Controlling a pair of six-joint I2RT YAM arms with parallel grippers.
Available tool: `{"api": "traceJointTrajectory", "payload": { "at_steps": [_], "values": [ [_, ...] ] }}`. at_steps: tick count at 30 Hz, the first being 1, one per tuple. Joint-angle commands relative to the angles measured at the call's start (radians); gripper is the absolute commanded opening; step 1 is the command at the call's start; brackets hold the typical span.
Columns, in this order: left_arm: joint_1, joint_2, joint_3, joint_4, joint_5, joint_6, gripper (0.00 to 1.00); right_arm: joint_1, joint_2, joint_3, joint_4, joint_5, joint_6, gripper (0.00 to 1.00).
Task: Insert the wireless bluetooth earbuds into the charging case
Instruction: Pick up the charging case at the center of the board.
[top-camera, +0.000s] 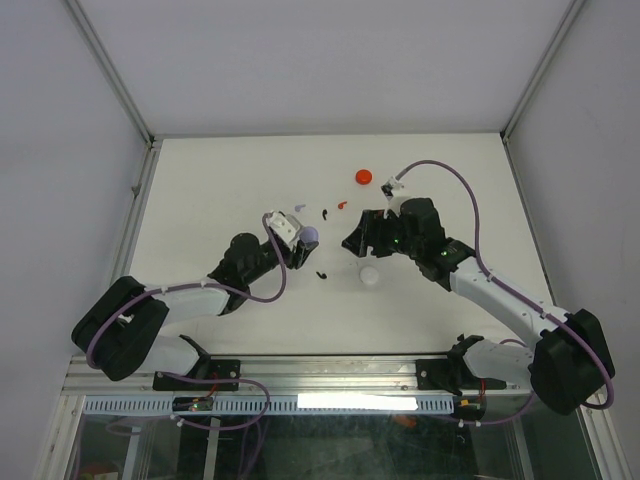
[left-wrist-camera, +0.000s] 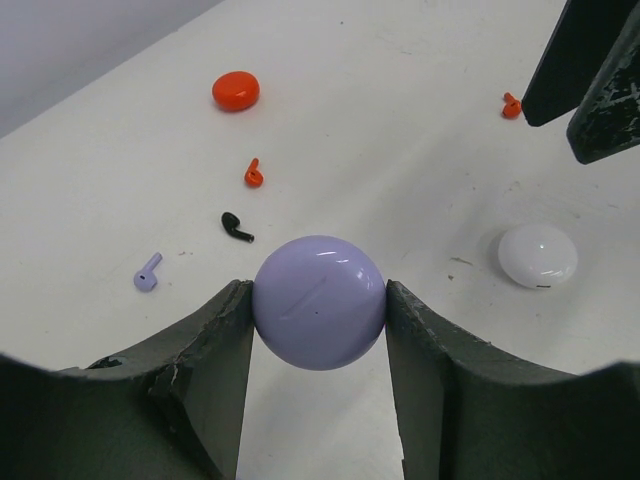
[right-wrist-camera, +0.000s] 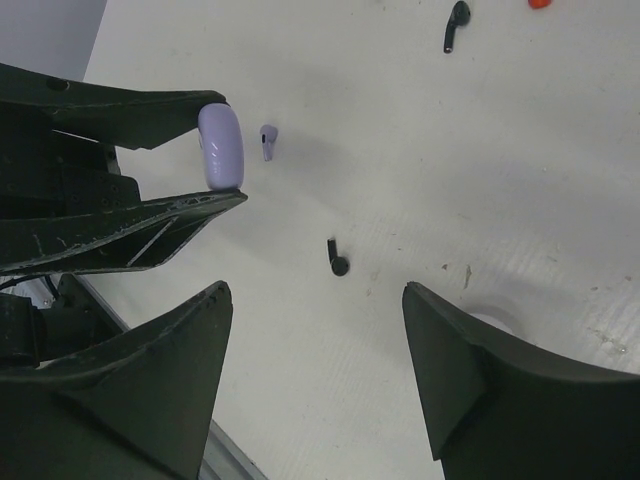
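On white table (left-wrist-camera: 400, 130), tiny comma-shaped earbuds (left-wrist-camera: 253, 174) lie scattered

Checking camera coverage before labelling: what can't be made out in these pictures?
Right wrist view: white case mostly hidden behind a finger of the right gripper.
Right wrist view: red item cut off by top edge; earbud or case unclear.
Top view: black earbud too small to tell its orientation.
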Motion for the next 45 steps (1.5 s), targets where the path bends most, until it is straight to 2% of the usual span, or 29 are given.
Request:
{"api": "traceJointTrajectory", "payload": {
  "at_steps": [1,4,12,25,30,35,38,45],
  "values": [
    [-0.010,-0.001,-0.017,0.168,0.036,0.002,0.41,-0.003,0.010,0.039,0.096,-0.022,-0.003,0.72],
    [-0.009,0.020,-0.037,0.235,0.054,0.030,0.41,-0.003,0.022,0.036,0.139,-0.065,0.011,0.72],
    [-0.010,0.059,-0.050,0.341,0.096,0.070,0.37,0.000,0.076,0.092,0.063,-0.113,-0.018,0.72],
    [-0.013,0.059,-0.035,0.347,0.166,0.127,0.38,0.001,0.101,0.071,0.103,-0.198,-0.028,0.71],
    [-0.018,0.059,-0.030,0.332,0.197,0.169,0.38,0.003,0.101,0.047,0.169,-0.242,0.006,0.68],
    [-0.026,0.059,-0.015,0.304,0.213,0.181,0.38,0.003,0.098,0.035,0.242,-0.223,0.052,0.66],
    [-0.034,0.059,-0.016,0.305,0.230,0.190,0.39,0.002,0.121,0.037,0.294,-0.227,0.068,0.65],
    [-0.058,0.039,0.005,0.228,0.246,0.250,0.39,0.010,0.194,0.082,0.299,-0.277,0.067,0.63]
  ]
}}
